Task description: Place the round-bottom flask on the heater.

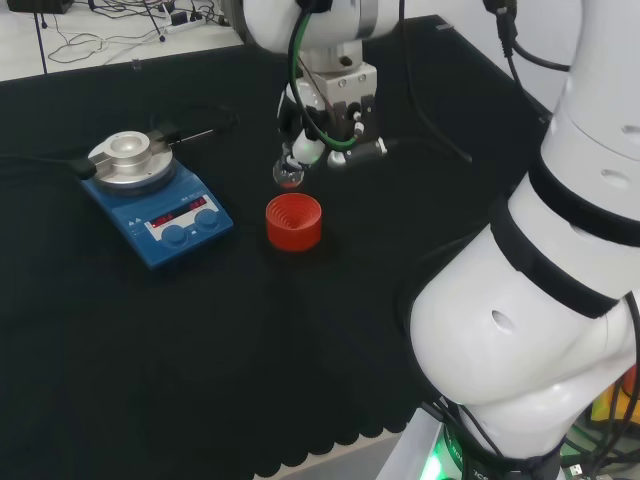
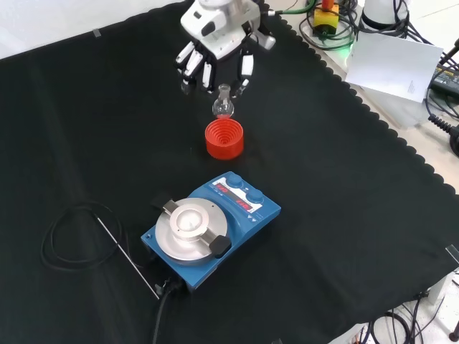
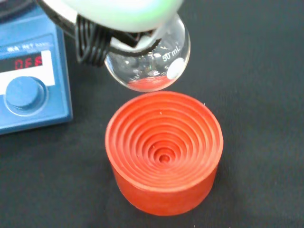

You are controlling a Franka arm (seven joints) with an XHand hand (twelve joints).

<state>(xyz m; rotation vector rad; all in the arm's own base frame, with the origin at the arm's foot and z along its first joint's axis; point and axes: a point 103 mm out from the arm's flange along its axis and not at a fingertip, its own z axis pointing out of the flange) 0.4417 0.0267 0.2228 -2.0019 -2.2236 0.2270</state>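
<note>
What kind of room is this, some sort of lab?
Likely a chemistry-style robot lab: a hand holds a glass flask above a red stand, near a blue heater.

The round-bottom flask (image 2: 224, 105) is small, of clear glass, and empty. I hold it by its neck, upright, just above the red ribbed stand (image 2: 224, 138). The heater (image 2: 209, 231) is blue, with a round silver top plate, and stands apart.
</note>
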